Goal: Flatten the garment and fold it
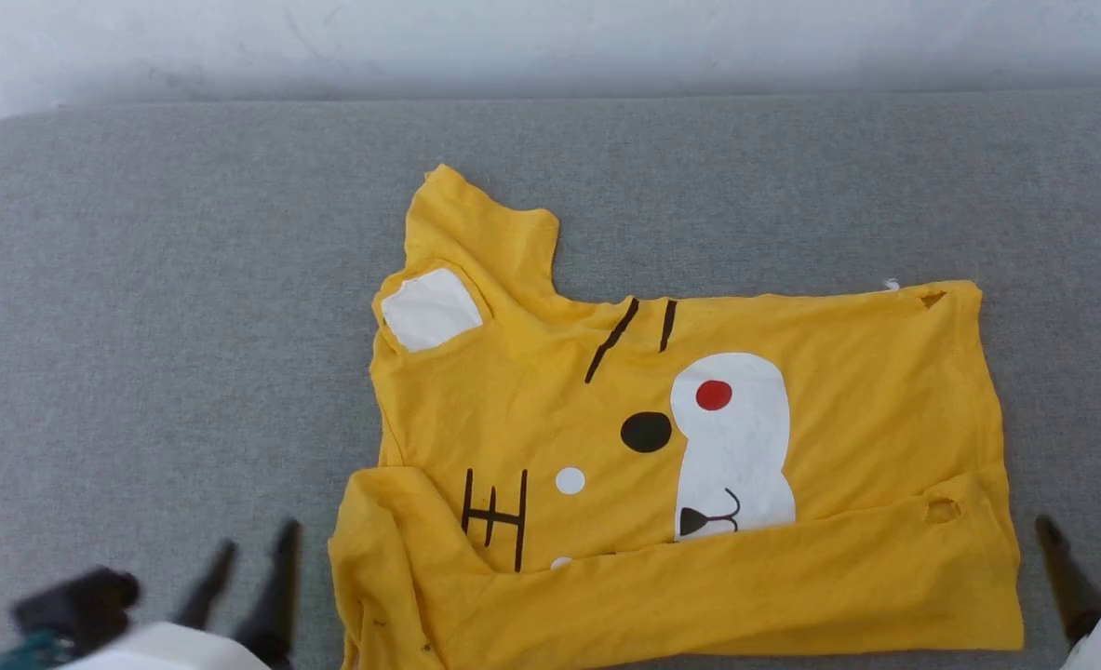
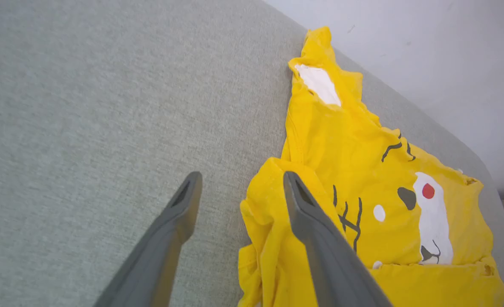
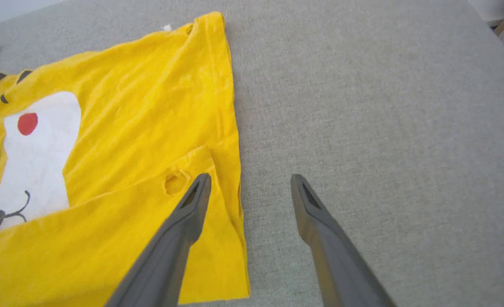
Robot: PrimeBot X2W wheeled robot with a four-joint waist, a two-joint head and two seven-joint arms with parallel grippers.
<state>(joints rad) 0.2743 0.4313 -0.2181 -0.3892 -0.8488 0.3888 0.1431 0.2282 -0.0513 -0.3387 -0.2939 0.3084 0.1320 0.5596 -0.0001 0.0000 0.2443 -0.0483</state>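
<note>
Across the whole frame, a grey padded surface [image 1: 140,279]. At centre and lower right, lying mostly flat, the garment [image 1: 680,465], bottom edge folded up over the muzzle print. At lower left, left gripper [image 1: 258,538], fingers spread, empty, beside the crumpled corner. At lower right, right gripper [image 1: 1081,527], likewise spread, empty.

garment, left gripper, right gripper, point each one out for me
garment [image 1: 871,391]: head view, on plain yellow cloth.
left gripper [image 2: 242,177]: left wrist view, midway between its open fingertips.
right gripper [image 3: 251,177]: right wrist view, midway between its open fingertips.
</note>
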